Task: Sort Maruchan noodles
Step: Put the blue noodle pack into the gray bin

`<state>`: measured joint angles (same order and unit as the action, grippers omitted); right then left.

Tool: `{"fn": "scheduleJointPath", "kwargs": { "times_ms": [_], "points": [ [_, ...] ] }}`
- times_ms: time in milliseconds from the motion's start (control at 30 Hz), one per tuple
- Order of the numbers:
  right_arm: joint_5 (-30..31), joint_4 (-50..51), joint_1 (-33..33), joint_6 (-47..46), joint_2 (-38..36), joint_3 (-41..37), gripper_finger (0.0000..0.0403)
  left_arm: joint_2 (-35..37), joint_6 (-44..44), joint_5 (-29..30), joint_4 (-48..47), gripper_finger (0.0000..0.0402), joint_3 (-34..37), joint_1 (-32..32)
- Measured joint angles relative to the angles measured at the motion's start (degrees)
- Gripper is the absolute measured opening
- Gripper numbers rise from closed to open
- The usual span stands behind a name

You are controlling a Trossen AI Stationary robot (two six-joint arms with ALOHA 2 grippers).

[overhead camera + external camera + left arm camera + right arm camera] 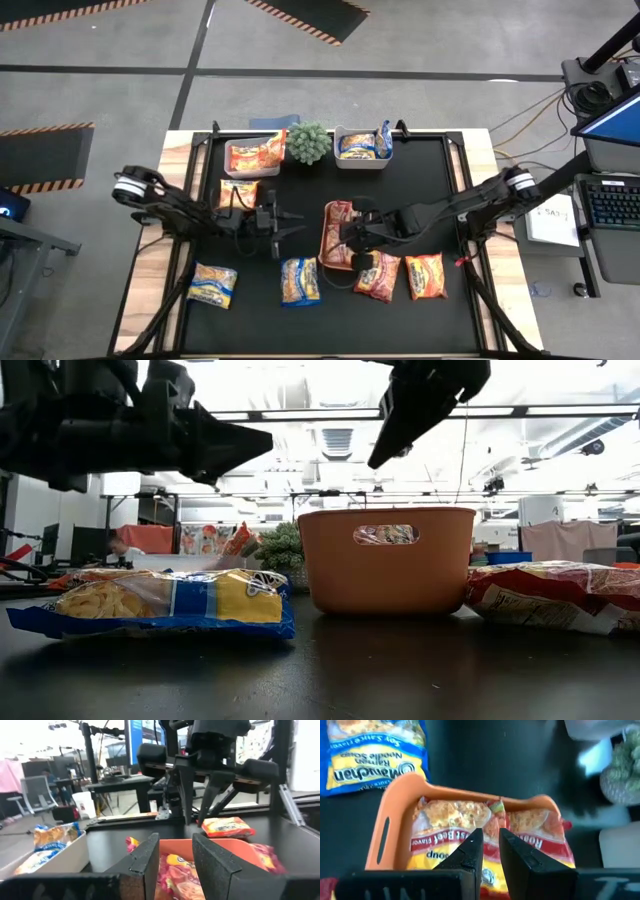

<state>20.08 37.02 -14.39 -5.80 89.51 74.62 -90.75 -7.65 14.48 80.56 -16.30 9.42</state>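
The right gripper, its fingers drawn to a narrow gap with nothing between them, hangs just above a dark red packet lying in the orange tray at mid-table, while the left gripper, also empty and only slightly parted, hovers to the tray's left, pointing toward it. Around them the rest of the Maruchan noodles are spread over the black mat: two yellow-and-blue packets along the near edge, one of them just left of the tray, two orange packets to the tray's right, and another orange one behind the left arm. Two grey bins at the far edge (a small green plant stands between them) already hold packets, orange in the left bin and yellow-and-blue in the right. The step in hand looks to be lifting the red packet out of the tray; done well, the fingers would need to part wider, come straight down over the packet's middle or a crimped edge, and pinch the wrapper without snagging the tray's rim.
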Motion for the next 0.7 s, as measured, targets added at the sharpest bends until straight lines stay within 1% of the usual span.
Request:
{"fn": "scheduleJointPath", "kwargs": {
  "times_ms": [100, 233, 367, 433, 567, 633, 700],
  "points": [
    [0.52, -3.02, 0.0, 2.42, -1.68, -2.36, 0.0052, 3.16, 1.79, 0.0, -4.9, 0.01, -0.13, 0.46],
    [1.02, -9.53, 0.0, 5.21, -4.95, -6.41, 0.0052, 7.47, 4.77, -0.02, -11.28, 0.0101, -0.07, 0.54],
    [1.03, -16.9, 0.02, 7.33, -10.1, -11.77, 0.0052, 12.18, 6.56, -0.01, -19.66, 0.0101, -0.07, 0.65],
    [1.08, -21.59, 0.02, 8.55, -13.18, -15.23, 0.0052, 14.35, 7.55, -0.02, -24.89, 0.0101, -0.42, 0.65],
    [1.06, -34.02, 0.21, 10.5, -19.37, -22.57, 0.0052, 18.1, 11.22, -0.08, -36.83, 0.0101, -1.43, 0.67],
    [1.05, -38.54, 0.33, 11.02, -21.67, -25.59, 0.0052, 19.43, 14.17, -1.41, -43.53, 0.0101, -2.09, 0.73],
    [1.01, -40.03, 0.42, 11.11, -23.85, -28.01, 0.0052, 20.26, 17.13, -3.87, -49.89, 0.0102, -3.25, 1.0]
  ]
}}
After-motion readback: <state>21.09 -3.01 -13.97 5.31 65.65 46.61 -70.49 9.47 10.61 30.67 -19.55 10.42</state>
